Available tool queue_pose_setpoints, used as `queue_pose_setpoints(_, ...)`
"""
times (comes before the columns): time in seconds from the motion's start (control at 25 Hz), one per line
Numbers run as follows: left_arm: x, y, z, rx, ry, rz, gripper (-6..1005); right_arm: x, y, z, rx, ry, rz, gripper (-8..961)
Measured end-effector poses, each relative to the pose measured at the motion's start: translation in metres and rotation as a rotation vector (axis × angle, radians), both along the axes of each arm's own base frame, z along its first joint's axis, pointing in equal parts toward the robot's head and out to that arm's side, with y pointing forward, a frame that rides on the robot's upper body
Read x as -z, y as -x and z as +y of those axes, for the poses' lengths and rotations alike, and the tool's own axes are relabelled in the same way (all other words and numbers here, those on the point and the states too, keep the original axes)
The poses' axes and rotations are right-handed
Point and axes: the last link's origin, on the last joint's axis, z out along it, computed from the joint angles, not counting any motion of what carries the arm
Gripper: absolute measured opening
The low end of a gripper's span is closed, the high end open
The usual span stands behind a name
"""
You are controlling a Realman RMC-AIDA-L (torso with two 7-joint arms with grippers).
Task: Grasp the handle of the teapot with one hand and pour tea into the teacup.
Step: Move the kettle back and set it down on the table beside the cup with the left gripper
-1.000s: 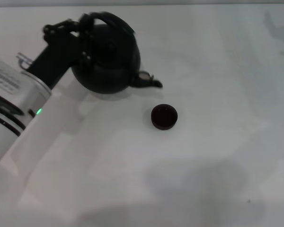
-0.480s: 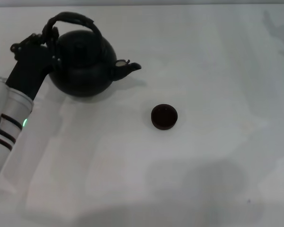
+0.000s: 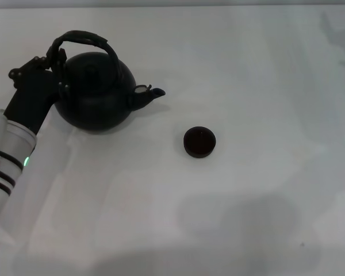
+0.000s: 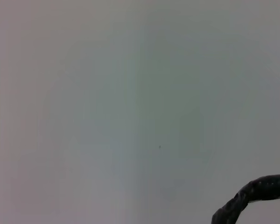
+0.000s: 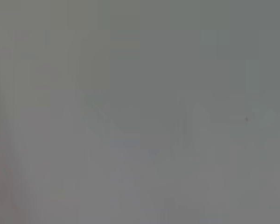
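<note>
Lowered leftward, teapot (image 3: 95, 92) sits upright, left claw (image 3: 56, 54) pinching handle (image 3: 83, 38)

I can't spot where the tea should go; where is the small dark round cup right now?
In the head view, the small dark round teacup stands alone on the white table near the middle, apart from the large round black teapot, beyond its spout, toward the robot's right.

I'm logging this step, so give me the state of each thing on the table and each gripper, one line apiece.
teapot: upright, lid on, spout toward the teacup, apart from it.
handle: raised over the lid; the left gripper sits at its left end.
teacup: upright on the table, standing alone; contents cannot be told.
left gripper: at the handle; grip cannot be told.
right gripper: not in view.
</note>
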Motion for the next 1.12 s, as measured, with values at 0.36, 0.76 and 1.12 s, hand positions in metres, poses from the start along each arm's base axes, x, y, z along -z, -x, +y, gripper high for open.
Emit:
queue_pose_setpoints(0.36, -0.001, 0.003, -0.001, -0.005, 0.003, 0.006, 153, -0.001, 0.000, 0.000, 0.001, -0.003, 0.002, 846)
queue_pose_setpoints(0.76, -0.002, 0.009, -0.002, -0.041, 0.023, -0.068, 178, -0.001, -0.001, 0.000, 0.003, -0.004, 0.002, 846)
queue_pose_setpoints(1.12, -0.002, 0.013, -0.003, -0.058, 0.032, -0.091, 278, -0.001, 0.000, 0.000, -0.001, -0.004, 0.002, 846)
